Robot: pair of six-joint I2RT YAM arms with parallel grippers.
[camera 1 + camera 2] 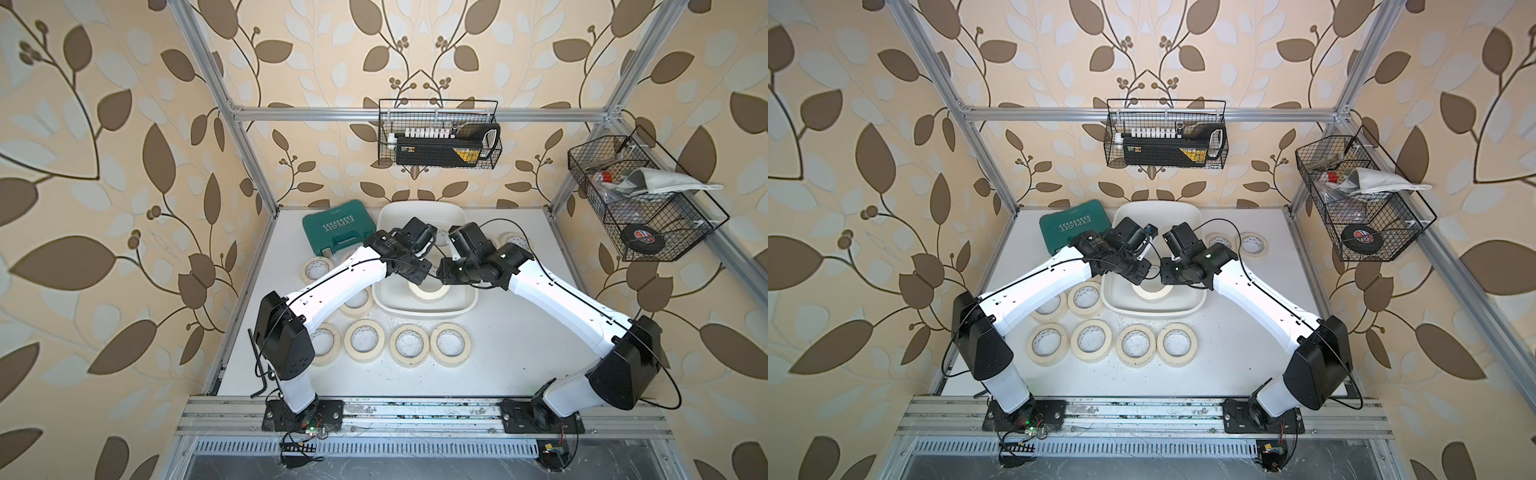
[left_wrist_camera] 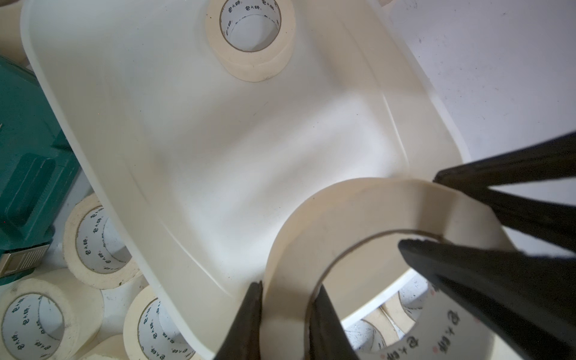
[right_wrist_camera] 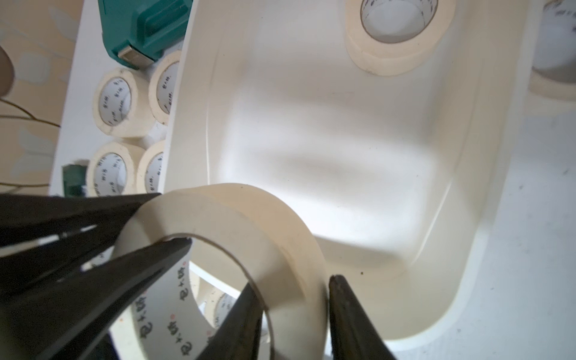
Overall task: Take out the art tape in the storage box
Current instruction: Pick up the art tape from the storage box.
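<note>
The white storage box (image 1: 424, 311) (image 1: 1154, 312) stands at the middle back of the table. Both arms meet over its front part, on one cream art tape roll (image 1: 430, 291) (image 1: 1152, 291). My left gripper (image 2: 288, 290) is shut on that roll's wall (image 2: 358, 218), one finger inside the core and one outside. My right gripper (image 3: 294, 283) pinches the opposite side of the same roll (image 3: 249, 224) in the same way. The roll hangs tilted above the box floor. Another roll (image 2: 249, 40) (image 3: 399, 37) lies flat at the box's far end.
Several tape rolls lie on the table: a row in front of the box (image 1: 409, 345), some on its left (image 1: 316, 268), some on its right (image 1: 515, 241). A teal tool case (image 1: 338, 228) sits at the back left. Black wire baskets (image 1: 438, 135) (image 1: 640, 199) hang on the frame.
</note>
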